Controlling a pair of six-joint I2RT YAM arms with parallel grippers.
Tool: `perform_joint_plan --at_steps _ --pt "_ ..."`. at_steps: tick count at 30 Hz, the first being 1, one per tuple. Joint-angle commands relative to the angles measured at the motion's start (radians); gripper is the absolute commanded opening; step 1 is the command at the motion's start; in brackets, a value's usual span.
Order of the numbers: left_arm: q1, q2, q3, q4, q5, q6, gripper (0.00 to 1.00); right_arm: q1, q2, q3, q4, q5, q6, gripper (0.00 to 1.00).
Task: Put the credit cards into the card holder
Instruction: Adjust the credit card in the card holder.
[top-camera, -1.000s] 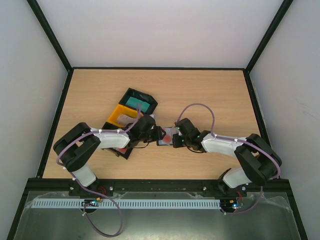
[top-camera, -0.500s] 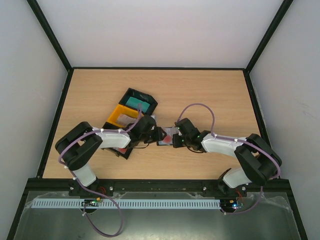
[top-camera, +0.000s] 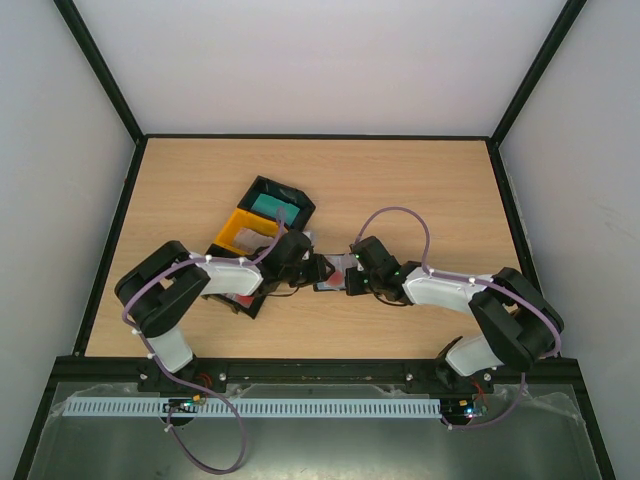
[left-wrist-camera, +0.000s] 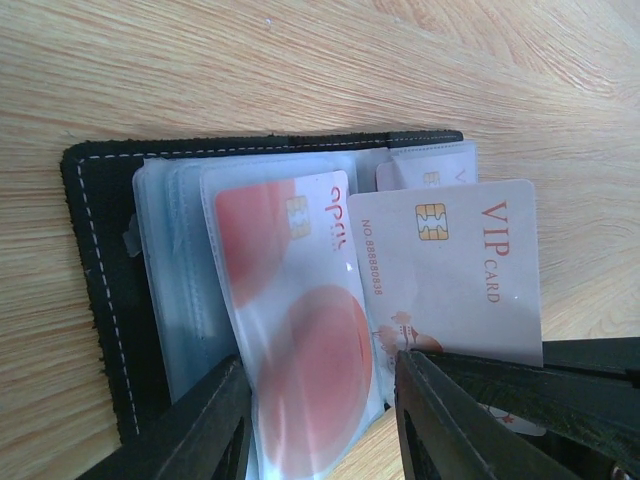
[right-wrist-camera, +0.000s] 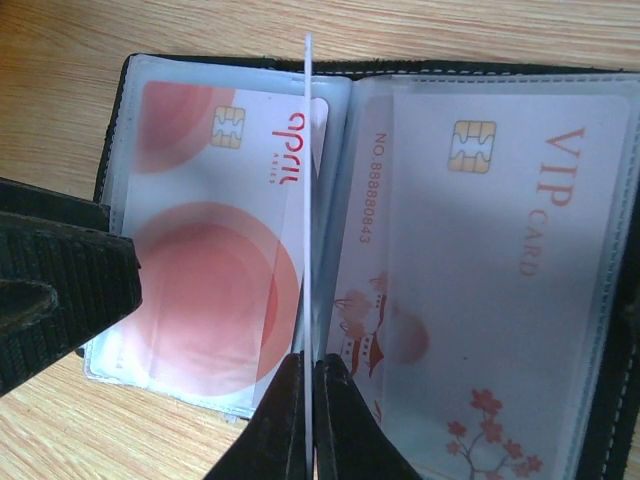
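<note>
The black card holder (top-camera: 333, 270) lies open on the table between both grippers. Its clear sleeves hold a red-and-white credit card (right-wrist-camera: 205, 250) on the left page and a white VIP card (right-wrist-camera: 500, 270) on the right. My right gripper (right-wrist-camera: 310, 360) is shut on another white VIP card (left-wrist-camera: 455, 270), which stands on edge over the holder's middle fold (right-wrist-camera: 307, 200). My left gripper (left-wrist-camera: 320, 362) is open, and its fingers (left-wrist-camera: 215, 420) straddle the near edge of the sleeve with the red-and-white card. Teal cards (top-camera: 272, 203) lie in a black tray.
A black tray (top-camera: 290, 192) and a yellow tray (top-camera: 240, 232) sit behind the left arm, and another black tray (top-camera: 247, 304) lies partly under it. Black frame rails (top-camera: 118, 230) and white walls border the wooden table.
The left arm's elbow has drifted slightly to the right. Both grippers, the held card and the holder stay where they were.
</note>
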Motion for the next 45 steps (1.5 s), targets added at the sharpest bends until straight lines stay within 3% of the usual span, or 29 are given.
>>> perform_joint_plan --at_steps 1,11,24,30,45 --pt "-0.006 0.010 0.013 0.035 0.018 -0.016 0.42 0.010 0.010 -0.028 -0.008 -0.026 0.014 0.02" --pt "-0.006 -0.003 0.005 0.101 0.067 -0.047 0.43 0.009 -0.039 -0.037 -0.006 0.000 0.048 0.02" --pt "-0.012 0.075 0.089 0.183 0.173 -0.055 0.43 0.009 -0.213 -0.026 -0.082 0.199 0.096 0.02" --pt "-0.016 0.091 0.108 0.173 0.155 -0.058 0.43 0.009 -0.152 -0.026 -0.074 0.160 0.093 0.02" --pt "-0.016 -0.002 -0.010 0.189 0.102 -0.097 0.43 0.023 -0.011 0.006 -0.010 -0.035 0.046 0.02"
